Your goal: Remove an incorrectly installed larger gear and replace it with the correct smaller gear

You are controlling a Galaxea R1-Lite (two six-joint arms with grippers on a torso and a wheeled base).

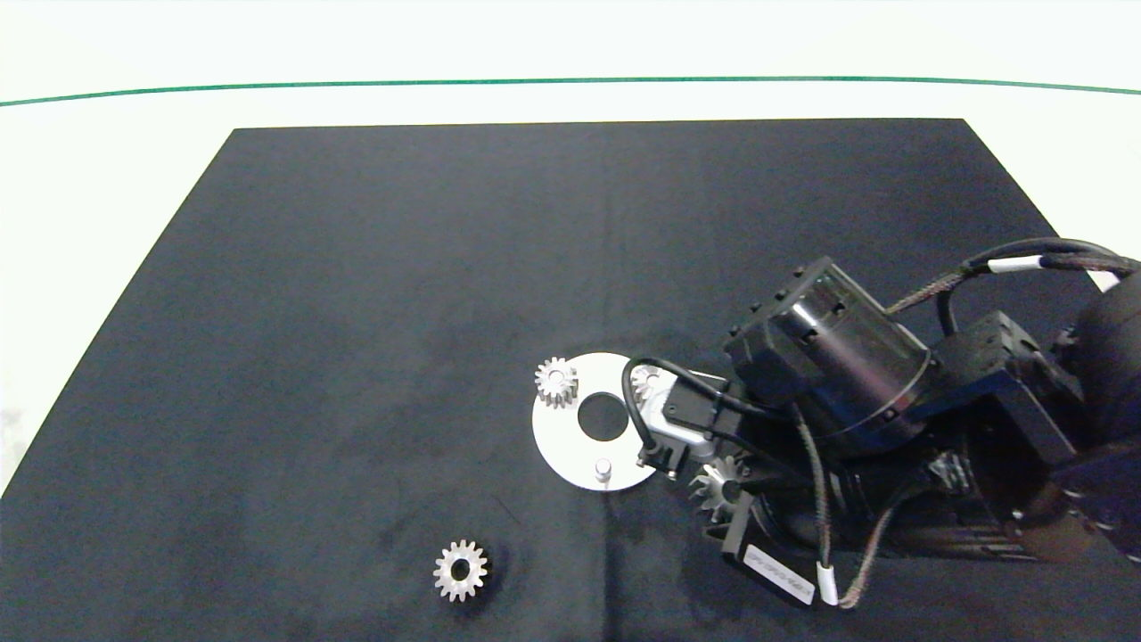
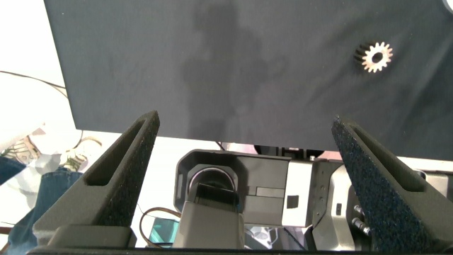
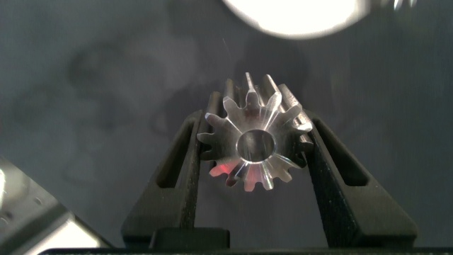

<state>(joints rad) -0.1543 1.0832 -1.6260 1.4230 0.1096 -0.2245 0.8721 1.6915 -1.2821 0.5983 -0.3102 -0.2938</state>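
My right gripper [image 1: 720, 489] is shut on the larger gear [image 1: 718, 484], whose long pointed teeth show just off the right edge of the round silver plate [image 1: 570, 446]. In the right wrist view the larger gear [image 3: 255, 145] sits clamped between the two dark fingers [image 3: 185, 163], over the black mat. The smaller gear [image 1: 461, 571] lies loose on the mat in front of the plate, and the left wrist view also catches the smaller gear [image 2: 375, 57]. One peg [image 1: 603, 467] on the plate stands bare. My left gripper [image 2: 245, 120] is open and outside the head view.
Two small gears stay on the plate: one [image 1: 556, 382] at its far left, another [image 1: 644, 382] half hidden behind my right wrist's cable. The plate has a round centre hole [image 1: 603, 416]. The black mat [image 1: 357, 312] lies on a white table.
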